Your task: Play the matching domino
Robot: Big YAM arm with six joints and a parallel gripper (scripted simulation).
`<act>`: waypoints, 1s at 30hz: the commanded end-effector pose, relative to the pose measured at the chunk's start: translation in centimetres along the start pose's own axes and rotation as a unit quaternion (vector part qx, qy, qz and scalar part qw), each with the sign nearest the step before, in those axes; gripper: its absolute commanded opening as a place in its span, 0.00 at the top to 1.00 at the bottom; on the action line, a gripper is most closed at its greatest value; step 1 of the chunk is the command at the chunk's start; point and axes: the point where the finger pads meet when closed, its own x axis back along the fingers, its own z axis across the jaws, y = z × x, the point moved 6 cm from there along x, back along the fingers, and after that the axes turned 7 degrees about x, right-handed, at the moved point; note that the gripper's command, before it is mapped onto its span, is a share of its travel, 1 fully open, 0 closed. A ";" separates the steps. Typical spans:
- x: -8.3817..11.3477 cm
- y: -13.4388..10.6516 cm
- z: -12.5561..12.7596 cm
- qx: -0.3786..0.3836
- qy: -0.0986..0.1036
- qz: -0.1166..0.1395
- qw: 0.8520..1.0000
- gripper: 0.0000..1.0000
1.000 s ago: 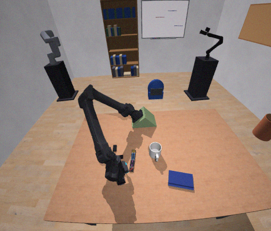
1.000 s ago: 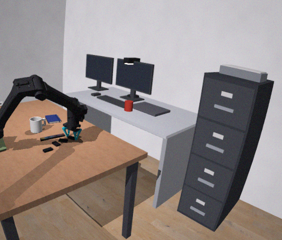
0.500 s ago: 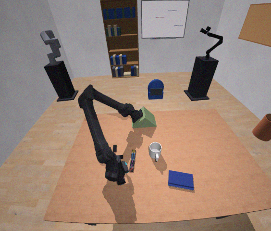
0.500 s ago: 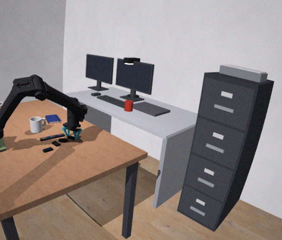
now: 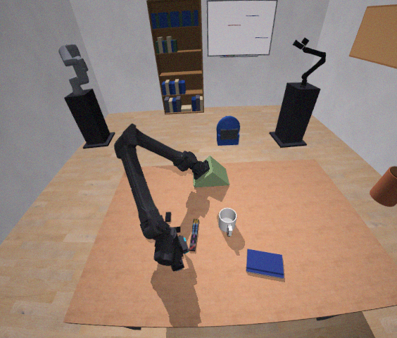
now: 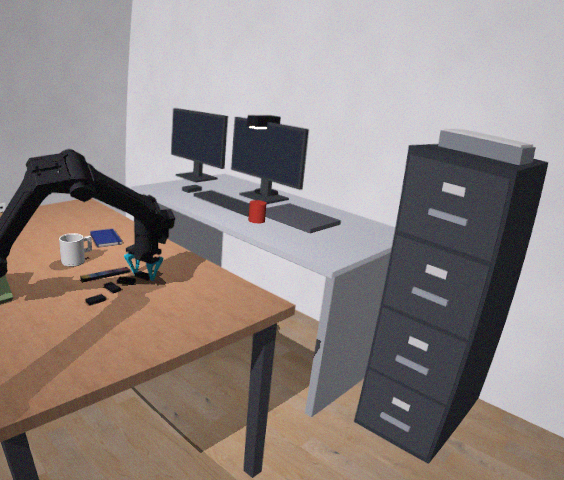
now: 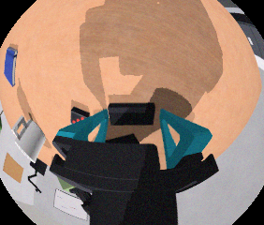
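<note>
The face-up domino line (image 5: 194, 234) (image 6: 105, 274) runs beside the gripper; its near end, with red pips, shows in the wrist view (image 7: 80, 115) left of the fingers. Yellowish pips mark its far end in the top view. My gripper (image 6: 143, 275) (image 7: 134, 112) is open, low over the table. A black domino (image 7: 132, 113) lies between the fingertips with a finger at each short end; its pips do not show. Another black domino (image 7: 124, 139) is partly hidden behind the gripper body. Face-down dominoes (image 6: 95, 299) (image 6: 112, 287) (image 6: 126, 280) lie in a loose row beside the line.
A white mug (image 5: 227, 220) (image 6: 72, 250) stands across the line from the face-down dominoes. A blue book (image 5: 265, 263) (image 6: 106, 237) lies beyond the mug. The arm's green base block (image 5: 213, 176) is at the back of the table.
</note>
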 end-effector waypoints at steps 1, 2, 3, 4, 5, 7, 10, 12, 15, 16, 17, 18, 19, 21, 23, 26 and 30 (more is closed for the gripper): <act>0.8 1.3 1.5 0.016 -0.002 -0.012 1.000 0.27; 0.8 1.3 1.5 0.016 -0.002 -0.012 1.000 0.27; 0.8 1.3 1.5 0.016 -0.002 -0.012 1.000 0.27; 0.8 1.3 1.5 0.016 -0.002 -0.012 1.000 0.27; 0.8 1.3 1.5 0.016 -0.002 -0.012 1.000 0.27; 0.5 0.4 0.3 0.004 -0.002 -0.006 1.000 0.27; 0.6 0.8 0.8 0.008 -0.002 -0.008 1.000 0.27; 0.7 1.0 1.1 0.011 -0.002 -0.010 1.000 0.27; 0.9 1.4 1.6 0.016 -0.002 -0.013 1.000 0.27; 0.9 1.4 1.6 0.016 -0.002 -0.013 1.000 0.27; 0.9 1.4 1.6 0.016 -0.002 -0.013 1.000 0.27; 0.9 1.4 1.6 0.016 -0.002 -0.013 1.000 0.27; 0.9 1.4 1.6 0.016 -0.002 -0.013 1.000 0.27; 0.9 1.4 1.6 0.016 -0.002 -0.013 1.000 0.27; 0.4 0.4 0.3 0.003 -0.002 -0.005 1.000 0.48; 0.6 0.7 0.7 0.008 -0.002 -0.007 1.000 0.48; 0.7 1.1 1.3 0.014 -0.002 -0.011 1.000 0.48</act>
